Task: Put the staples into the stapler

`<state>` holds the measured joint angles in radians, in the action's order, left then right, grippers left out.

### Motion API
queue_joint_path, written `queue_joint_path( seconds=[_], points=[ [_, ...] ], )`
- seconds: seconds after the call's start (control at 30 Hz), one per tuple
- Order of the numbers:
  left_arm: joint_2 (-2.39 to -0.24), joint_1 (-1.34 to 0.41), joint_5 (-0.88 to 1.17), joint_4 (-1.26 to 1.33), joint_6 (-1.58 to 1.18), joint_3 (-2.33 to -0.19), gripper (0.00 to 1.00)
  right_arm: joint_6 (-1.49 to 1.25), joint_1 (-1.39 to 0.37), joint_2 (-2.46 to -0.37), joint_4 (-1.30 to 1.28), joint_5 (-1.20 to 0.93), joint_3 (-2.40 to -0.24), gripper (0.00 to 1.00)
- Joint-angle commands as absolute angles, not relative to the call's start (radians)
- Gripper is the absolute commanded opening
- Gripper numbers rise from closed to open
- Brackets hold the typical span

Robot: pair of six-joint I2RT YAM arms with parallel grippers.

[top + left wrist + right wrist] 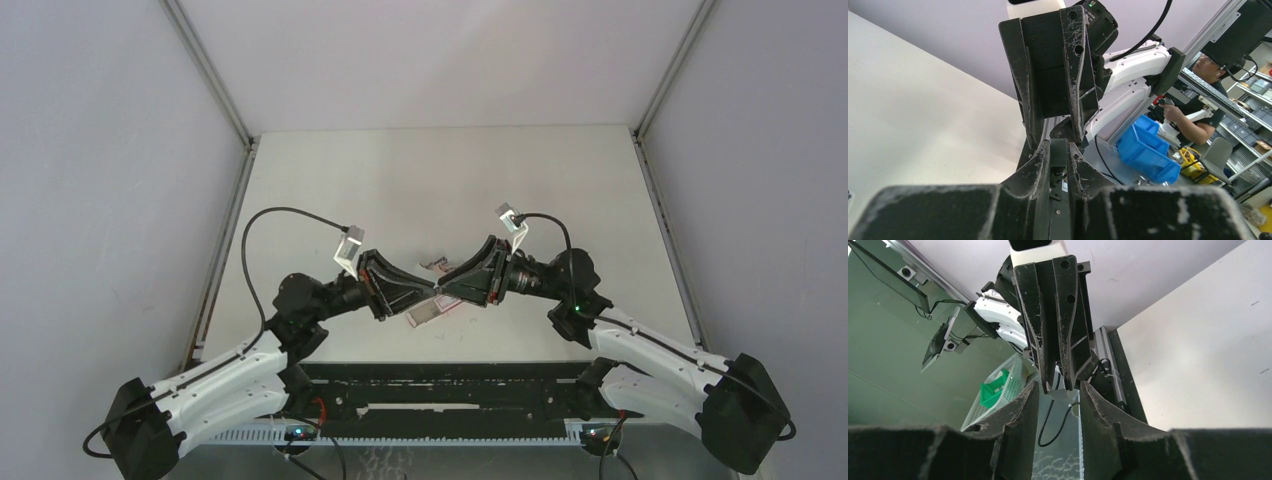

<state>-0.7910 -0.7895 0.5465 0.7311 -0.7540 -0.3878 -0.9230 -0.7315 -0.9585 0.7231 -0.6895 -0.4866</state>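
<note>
Soft, even light falls from overhead, so the pale desk [440, 180] looks bright and almost flat, with only faint grey shadows under the two arms and no harsh glare. In the wrist views the left claw [1058, 145] and the right claw [1059, 386] blur into soft black masses toward the bottom edge, while things farther off stay sharp. The room behind washes out slightly at the right of the left wrist view, and the left side of the right wrist view has a green cast.
</note>
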Motion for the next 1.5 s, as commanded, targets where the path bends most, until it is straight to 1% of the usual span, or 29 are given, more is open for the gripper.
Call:
queue_joint_path(
  seconds=[0.0, 0.23, 0.53, 0.67, 0.77, 0.87, 1.03, 1.23, 1.33, 1.47],
  points=[
    [-0.785, -0.785, 0.565, 0.783, -0.773, -0.371, 0.17, -0.914, -0.747, -0.962, 0.781, -0.688, -0.535, 0.34],
    [-0.782, -0.785, 0.562, 0.784, -0.775, -0.371, 0.17, -0.910, -0.754, -0.968, 0.781, -0.689, -0.537, 0.28],
    [-0.785, -0.786, 0.565, 0.782, -0.777, -0.371, 0.17, -0.905, -0.758, -0.968, 0.782, -0.684, -0.537, 0.15],
    [-0.786, -0.786, 0.534, 0.780, -0.783, -0.360, 0.23, -0.886, -0.757, -0.958, 0.756, -0.668, -0.537, 0.08],
    [-0.790, -0.785, 0.507, 0.765, -0.783, -0.359, 0.25, -0.863, -0.754, -0.941, 0.721, -0.652, -0.536, 0.07],
    [-0.797, -0.785, 0.513, 0.765, -0.784, -0.360, 0.24, -0.855, -0.747, -0.931, 0.705, -0.643, -0.536, 0.08],
    [-0.799, -0.785, 0.539, 0.785, -0.782, -0.363, 0.18, -0.865, -0.742, -0.945, 0.725, -0.635, -0.537, 0.18],
    [-0.811, -0.786, 0.558, 0.798, -0.789, -0.365, 0.15, -0.889, -0.744, -0.974, 0.776, -0.645, -0.537, 0.26],
    [-0.815, -0.786, 0.561, 0.809, -0.795, -0.364, 0.15, -0.894, -0.745, -0.980, 0.785, -0.648, -0.537, 0.27],
    [-0.813, -0.785, 0.557, 0.809, -0.796, -0.364, 0.15, -0.894, -0.747, -0.980, 0.788, -0.648, -0.537, 0.23]
  ],
)
